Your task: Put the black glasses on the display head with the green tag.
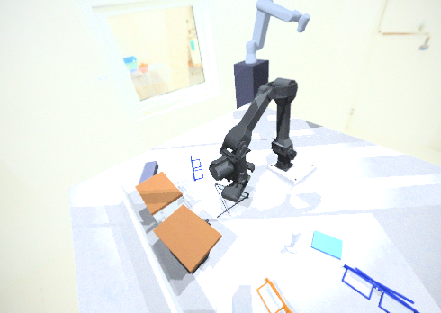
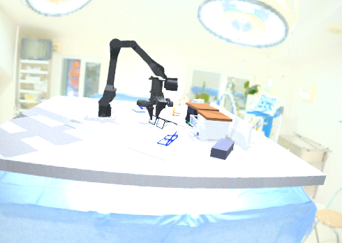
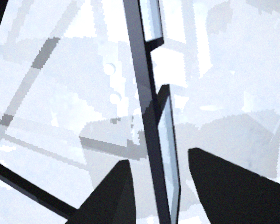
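Although the black glasses (image 1: 234,206) (image 2: 165,121) (image 3: 147,100) have their front bar between the fingertips, the pincer (image 1: 232,192) (image 2: 154,119) (image 3: 159,163) is partly spread and pinching nothing, with a gap on either side in the wrist view. The glasses are low over the counter (image 2: 164,179); whether they touch it, I cannot tell. Their thin, straight-edged frame holds pale bluish lenses, with slender temples folded out behind.

Closing off-centre could tip or spin so light a frame; gripping at one lens, not the bridge, could let it swing crooked when lifted. Trailing temples might also snag.

In the exterior view, to the right, the dark display head with the green tag (image 2: 188,123) stands on the far side, under a flat orange-brown board. The blocky pale head (image 2: 211,130) is nearer, close enough to be knocked. Nearer still lie angular blue glasses (image 1: 196,169) (image 2: 168,139).
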Action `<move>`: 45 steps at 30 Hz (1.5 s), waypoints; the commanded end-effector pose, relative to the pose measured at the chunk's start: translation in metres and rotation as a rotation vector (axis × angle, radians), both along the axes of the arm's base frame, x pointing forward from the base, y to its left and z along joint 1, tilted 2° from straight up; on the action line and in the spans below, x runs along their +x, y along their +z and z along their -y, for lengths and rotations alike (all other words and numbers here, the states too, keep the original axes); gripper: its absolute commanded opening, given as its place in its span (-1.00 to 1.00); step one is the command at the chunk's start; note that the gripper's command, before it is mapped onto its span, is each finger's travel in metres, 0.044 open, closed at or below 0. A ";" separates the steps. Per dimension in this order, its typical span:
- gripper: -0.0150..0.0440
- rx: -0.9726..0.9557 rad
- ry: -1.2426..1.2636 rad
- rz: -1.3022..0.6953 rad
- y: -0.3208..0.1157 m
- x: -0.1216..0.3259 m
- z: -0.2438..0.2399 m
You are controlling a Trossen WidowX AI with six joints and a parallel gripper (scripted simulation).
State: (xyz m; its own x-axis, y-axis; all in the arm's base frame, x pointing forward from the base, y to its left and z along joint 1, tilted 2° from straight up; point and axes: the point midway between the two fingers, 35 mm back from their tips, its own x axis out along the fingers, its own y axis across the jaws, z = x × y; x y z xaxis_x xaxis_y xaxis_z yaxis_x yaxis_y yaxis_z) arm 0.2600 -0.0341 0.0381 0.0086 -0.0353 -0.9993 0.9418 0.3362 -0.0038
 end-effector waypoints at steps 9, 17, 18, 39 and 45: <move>-0.08 0.006 0.005 -0.010 -0.004 0.003 -0.002; -0.22 0.000 0.005 -0.003 -0.001 0.002 -0.001; -0.24 0.000 0.005 -0.003 -0.001 0.002 -0.001; -0.49 0.001 0.005 -0.003 0.011 0.004 -0.001; -0.49 0.003 0.005 -0.005 0.042 0.007 -0.002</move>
State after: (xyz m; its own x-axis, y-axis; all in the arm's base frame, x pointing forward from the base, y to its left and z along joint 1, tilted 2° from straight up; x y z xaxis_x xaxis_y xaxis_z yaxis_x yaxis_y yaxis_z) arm 0.2642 -0.0323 0.0606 -0.0119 -0.0331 -0.9994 0.9388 0.3438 -0.0225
